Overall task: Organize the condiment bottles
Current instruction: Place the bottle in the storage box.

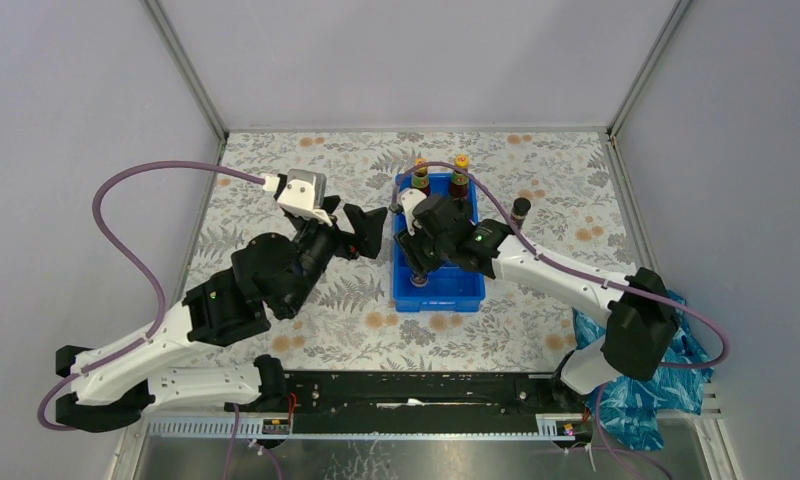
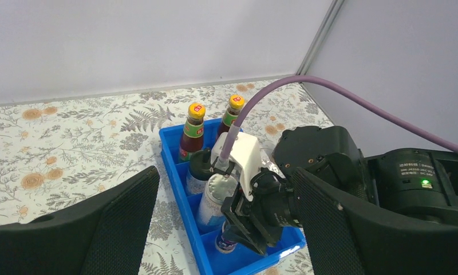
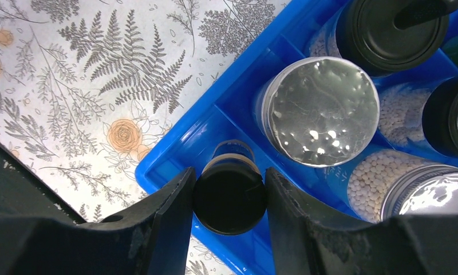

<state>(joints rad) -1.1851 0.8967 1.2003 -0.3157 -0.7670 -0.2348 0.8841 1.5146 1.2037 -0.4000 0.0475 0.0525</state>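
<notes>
The blue tray sits on the floral surface and holds most of the bottles. The two dark red bottles with yellow-orange caps stand upright, side by side, at its far end. Nearer, the right wrist view shows two clear bottles with black domed caps, the second showing small pale grains through its wall. Next come two silver-lidded jars, side by side, and the one at the right also shows pale beads inside. Thin blue dividers separate the rows.

The right hand reaches down into the tray's near left corner compartment. Its fingers press against both sides of the black cap of a short dark jar, clamping it, and the jar hangs tilted, still being lowered into that compartment.

The other short dark jar stands alone on the surface, just beside the tray's right side.

The left hand hangs just left of the tray with its fingers spread wide, holding nothing.
</notes>
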